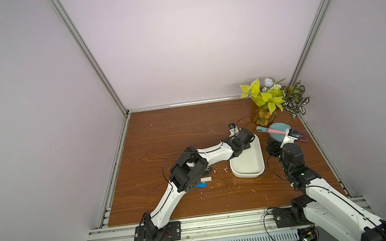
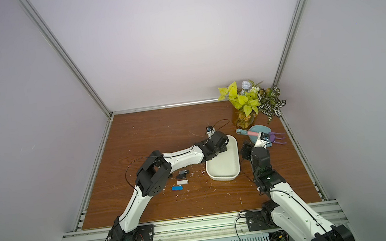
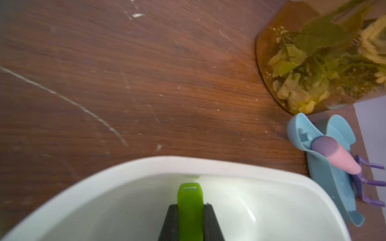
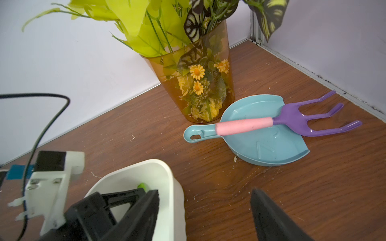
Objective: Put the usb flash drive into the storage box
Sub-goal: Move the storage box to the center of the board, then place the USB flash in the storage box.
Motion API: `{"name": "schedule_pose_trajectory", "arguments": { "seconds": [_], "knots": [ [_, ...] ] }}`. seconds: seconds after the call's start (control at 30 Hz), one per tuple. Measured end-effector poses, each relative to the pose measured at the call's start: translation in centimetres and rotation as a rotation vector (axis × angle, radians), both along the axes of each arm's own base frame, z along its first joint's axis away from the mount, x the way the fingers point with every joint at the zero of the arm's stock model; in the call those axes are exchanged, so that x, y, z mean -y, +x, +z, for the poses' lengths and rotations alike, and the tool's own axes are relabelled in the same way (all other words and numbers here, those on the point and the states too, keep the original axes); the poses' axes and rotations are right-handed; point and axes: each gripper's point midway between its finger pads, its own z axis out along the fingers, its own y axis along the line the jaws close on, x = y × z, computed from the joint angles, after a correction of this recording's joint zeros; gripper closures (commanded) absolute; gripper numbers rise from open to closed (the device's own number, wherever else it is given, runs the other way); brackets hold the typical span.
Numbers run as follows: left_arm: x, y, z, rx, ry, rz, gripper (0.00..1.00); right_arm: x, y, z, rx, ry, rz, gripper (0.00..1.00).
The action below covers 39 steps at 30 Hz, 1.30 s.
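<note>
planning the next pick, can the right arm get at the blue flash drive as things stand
Probably not easily: the blue flash drive lies beside the left arm's elbow, with the storage box between it and the open right gripper.

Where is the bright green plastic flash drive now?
In the left wrist view, the green flash drive is pinched in the left gripper over the inside of the shallow white plastic storage box, at its end nearest the amber vase.
</note>
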Motion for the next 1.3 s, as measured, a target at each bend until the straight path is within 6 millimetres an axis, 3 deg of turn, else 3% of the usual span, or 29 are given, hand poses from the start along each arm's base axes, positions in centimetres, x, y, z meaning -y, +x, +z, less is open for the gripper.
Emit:
{"name": "schedule_pose_trajectory", "arguments": {
  "seconds": [0.17,0.3,0.43,0.6,0.7,1.0,1.2,1.3],
  "knots": [
    [-3.0,0.3,0.7,0.013,0.039,0.054,0.95,-0.1,0.0,0.0,0.0,0.002,0.003,0.24],
    [-3.4,0.4,1.3,0.024,0.034,0.062,0.95,-0.1,0.0,0.0,-0.001,0.004,0.009,0.24],
    [-2.0,0.6,1.6,0.03,0.02,0.027,0.95,-0.3,0.0,-0.1,-0.003,0.008,0.018,0.24],
    [2.3,0.8,2.8,0.057,-0.028,-0.042,0.95,-0.3,0.1,-0.1,-0.003,0.009,0.019,0.24],
    [3.8,0.5,2.6,0.059,-0.036,-0.064,0.95,-0.2,0.1,-0.1,-0.003,0.01,0.017,0.24],
    [3.7,-0.6,0.5,0.016,0.014,-0.072,0.88,-0.1,0.1,-0.1,-0.003,0.017,0.014,0.24],
    [4.0,-0.1,0.8,0.016,0.004,-0.064,0.68,-0.2,0.1,-0.2,-0.007,0.018,0.017,0.24],
    [4.1,-0.1,1.0,0.018,0.005,-0.065,0.63,-0.2,0.1,-0.2,-0.008,0.018,0.019,0.24]
  ]
}}
